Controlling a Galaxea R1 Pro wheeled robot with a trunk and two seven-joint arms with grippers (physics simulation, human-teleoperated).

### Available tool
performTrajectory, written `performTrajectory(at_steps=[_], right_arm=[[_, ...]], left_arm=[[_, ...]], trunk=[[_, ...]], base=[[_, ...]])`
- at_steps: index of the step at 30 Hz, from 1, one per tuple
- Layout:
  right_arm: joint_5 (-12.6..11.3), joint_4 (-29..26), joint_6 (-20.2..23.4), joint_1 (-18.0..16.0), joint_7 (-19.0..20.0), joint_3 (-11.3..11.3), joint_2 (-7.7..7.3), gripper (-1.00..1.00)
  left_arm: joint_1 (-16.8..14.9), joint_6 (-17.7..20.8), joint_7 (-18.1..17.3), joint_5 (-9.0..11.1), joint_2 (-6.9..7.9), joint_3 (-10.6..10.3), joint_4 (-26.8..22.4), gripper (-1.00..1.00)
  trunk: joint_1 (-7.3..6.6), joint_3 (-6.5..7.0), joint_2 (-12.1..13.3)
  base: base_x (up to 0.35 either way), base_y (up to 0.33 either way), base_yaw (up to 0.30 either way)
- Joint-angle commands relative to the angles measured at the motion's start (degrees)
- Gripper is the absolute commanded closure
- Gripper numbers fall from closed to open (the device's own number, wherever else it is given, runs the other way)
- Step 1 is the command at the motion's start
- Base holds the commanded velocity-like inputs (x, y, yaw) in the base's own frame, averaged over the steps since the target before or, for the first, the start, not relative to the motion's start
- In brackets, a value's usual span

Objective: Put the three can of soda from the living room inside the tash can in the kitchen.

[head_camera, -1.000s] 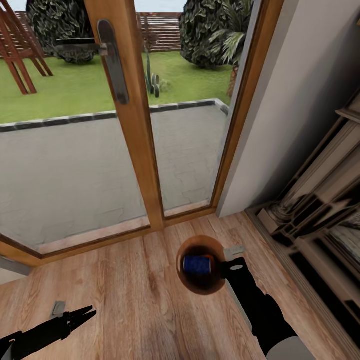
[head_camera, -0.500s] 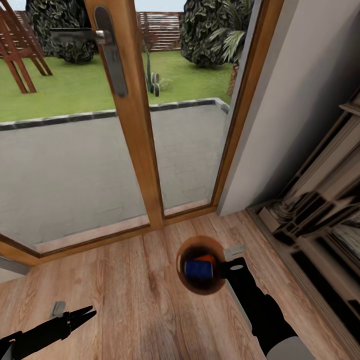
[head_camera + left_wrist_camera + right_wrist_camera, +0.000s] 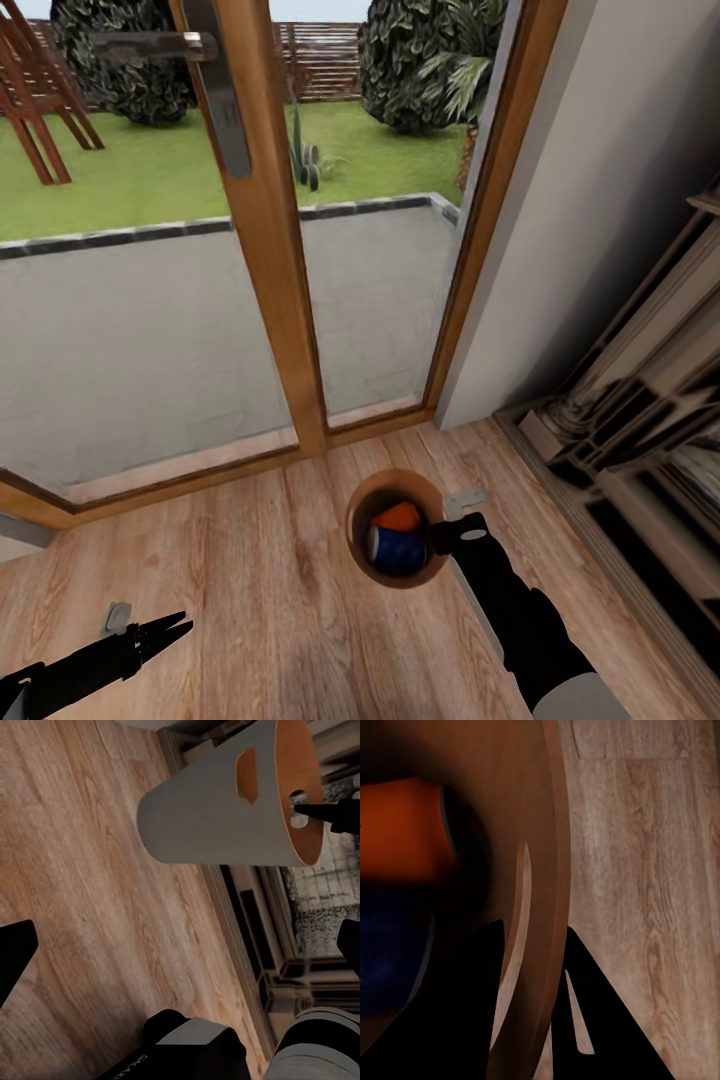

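The bin (image 3: 397, 540) hangs above the wood floor (image 3: 250, 600) before a glass door (image 3: 150, 300), mouth up and tipped a little toward the camera. Its long axis runs near vertical. Inside lie a blue can (image 3: 396, 550) and an orange can (image 3: 400, 516), both on their sides, touching. The right gripper (image 3: 440, 538) holds the bin, its jaws clenched over the rim on the bin's right side. The left gripper (image 3: 170, 630) hangs well apart, lower left, jaws released. A fireplace (image 3: 640, 420) stands right.
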Motion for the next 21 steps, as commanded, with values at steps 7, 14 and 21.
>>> performTrajectory(at_steps=[7, 14, 21], right_arm=[[-0.1, -0.1, -0.1, 0.0, 0.2, 0.0, 0.01, 1.0], [-0.1, -0.1, -0.1, 0.0, 0.2, 0.4, 0.01, 1.0], [-0.1, -0.2, -1.1, -0.1, 0.3, 0.6, 0.01, 1.0]], left_arm=[[0.0, 0.0, 0.0, 0.0, 0.0, 0.0, 0.0, -1.0], [0.0, 0.0, 0.0, 0.0, 0.0, 0.0, 0.0, -1.0], [0.0, 0.0, 0.0, 0.0, 0.0, 0.0, 0.0, -1.0]], trunk=[[1.54, -1.26, -2.8], [3.08, -2.51, -5.6], [4.62, -3.77, -8.4]], base=[[0.0, 0.0, 0.0], [0.0, 0.0, 0.0], [0.0, 0.0, 0.0]])
